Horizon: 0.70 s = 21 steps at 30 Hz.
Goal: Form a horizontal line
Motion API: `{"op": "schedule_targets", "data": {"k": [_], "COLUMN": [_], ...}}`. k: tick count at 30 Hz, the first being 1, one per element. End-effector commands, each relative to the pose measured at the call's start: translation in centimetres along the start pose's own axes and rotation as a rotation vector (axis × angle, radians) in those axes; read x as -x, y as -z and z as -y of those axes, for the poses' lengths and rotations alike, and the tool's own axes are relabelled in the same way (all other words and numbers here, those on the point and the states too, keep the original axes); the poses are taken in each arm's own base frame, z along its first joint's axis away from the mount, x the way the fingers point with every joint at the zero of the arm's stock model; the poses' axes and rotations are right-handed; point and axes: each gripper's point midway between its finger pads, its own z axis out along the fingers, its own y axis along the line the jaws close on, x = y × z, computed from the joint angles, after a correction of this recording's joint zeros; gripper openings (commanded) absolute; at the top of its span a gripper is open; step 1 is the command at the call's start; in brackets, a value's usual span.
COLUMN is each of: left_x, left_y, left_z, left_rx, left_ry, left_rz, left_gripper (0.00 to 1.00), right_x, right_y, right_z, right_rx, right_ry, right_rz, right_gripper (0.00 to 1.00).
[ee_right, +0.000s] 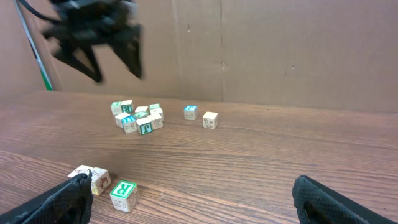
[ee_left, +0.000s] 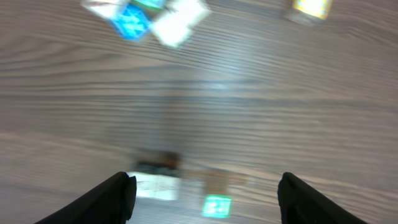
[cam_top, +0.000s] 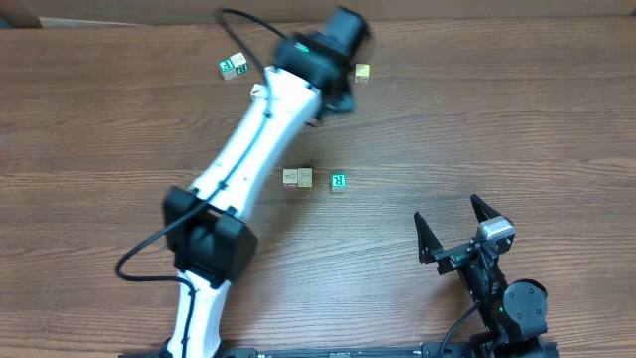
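Wood-grain desk (cam_top: 517, 119), cardboard wall (ee_right: 280, 50) behind. Left jaws: open, empty, over the far side near yellow cube (cam_top: 362, 72). Right jaws: open, empty, at near edge. Mid-desk, the horizontal line (cam_top: 305, 178): we count two whitish cubes (cam_top: 292, 177) touching, teal cube (cam_top: 339, 181) just apart. Risk, we judge: closing that gap may skew the pair. Jumble (cam_top: 234, 67) far side; nothing blocks.

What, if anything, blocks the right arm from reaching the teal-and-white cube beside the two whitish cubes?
Probably yes: nothing visible. The right gripper stands open, with only bare table between it and the teal-and-white cube; the left arm lies on the cube's far side.
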Motion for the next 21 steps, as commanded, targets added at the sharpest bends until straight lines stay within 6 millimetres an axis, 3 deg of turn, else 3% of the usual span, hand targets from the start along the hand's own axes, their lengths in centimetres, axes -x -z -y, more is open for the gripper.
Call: {"op": "schedule_targets", "data": {"k": [1, 8, 13, 15, 16, 19, 21], "left_x": [2.7, 4.0, 4.6, 4.3, 4.1, 3.1, 3.1], "left_y": [1.0, 0.5, 0.5, 0.5, 0.6, 1.0, 0.9], "left_z": [-5.1, -16.3, -22.2, -23.7, -24.3, -25.7, -25.6], "left_rx": [0.044, 0.190, 0.243, 0.259, 0.267, 0.292, 0.272], "left_ry": [0.055, 0.254, 0.378, 0.410, 0.421, 0.442, 0.447], "left_rz": [-0.020, -0.130, -0.162, -0.181, -0.192, -0.239, -0.249], "left_gripper": [0.70, 0.74, 0.80, 0.89, 1.00, 1.00, 1.00], "right_x": [-0.2, -0.2, -0.2, -0.1, 0.0, -0.1, -0.1], "right_y": [0.0, 0.0, 0.0, 0.0, 0.1, 0.2, 0.2], "right_z": [0.2, 0.2, 0.2, 0.9, 1.8, 2.6, 2.5], "right_rx": [-0.011, -0.011, -0.012, -0.049, -0.100, -0.147, -0.146], "right_ry": [-0.005, -0.005, -0.005, 0.020, 0.043, 0.051, 0.051], "right_rz": [0.003, 0.003, 0.003, 0.008, 0.011, 0.005, 0.005], "right_gripper": [1.00, 1.00, 1.00, 1.00, 1.00, 1.00, 1.00]}}
